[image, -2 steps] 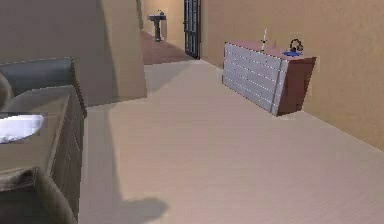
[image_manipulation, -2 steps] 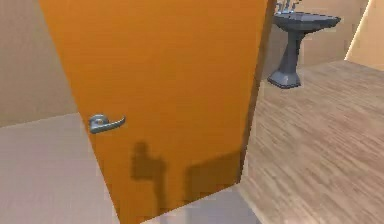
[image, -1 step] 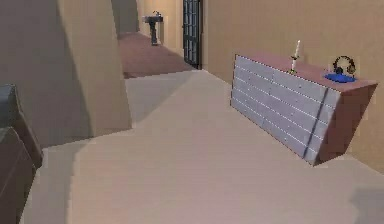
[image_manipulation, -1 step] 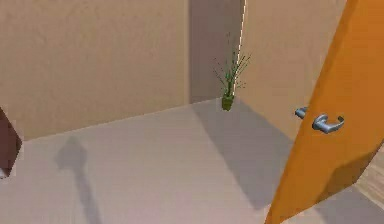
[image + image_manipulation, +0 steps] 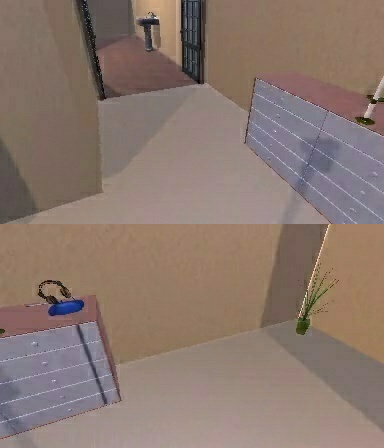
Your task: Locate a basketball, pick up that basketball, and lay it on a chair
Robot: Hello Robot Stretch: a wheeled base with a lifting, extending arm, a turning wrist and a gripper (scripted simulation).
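Count, forward view:
- One dresser (image 5: 320, 135) stands at the right. It has a pale front with rows of drawers and a reddish-brown top.
- On its top, at the picture's right edge, is at least one white candle (image 5: 378, 92) in a gold holder. Whether there is a second I cannot tell.
- One dark door (image 5: 191, 40) stands ajar at a doorway in the far wall.
- Through the doorway is one dark grey pedestal sink (image 5: 150, 30), on a reddish floor.
- One tan wall (image 5: 45, 100) closes the left.
- The floor (image 5: 180, 150) is beige.

Count, arm side view:
- One dresser of the same make is at the left.
- On its top lie one pair of dark headphones (image 5: 54, 292) and one blue oblong object (image 5: 65, 309), just beside each other.
- One green plant (image 5: 314, 304) in a small pot stands in the far corner at the right, well apart from the dresser.

Claw: I cannot tell its state or position, so no placing relative to it is given.

Basketball: I cannot tell its location or its appearance.
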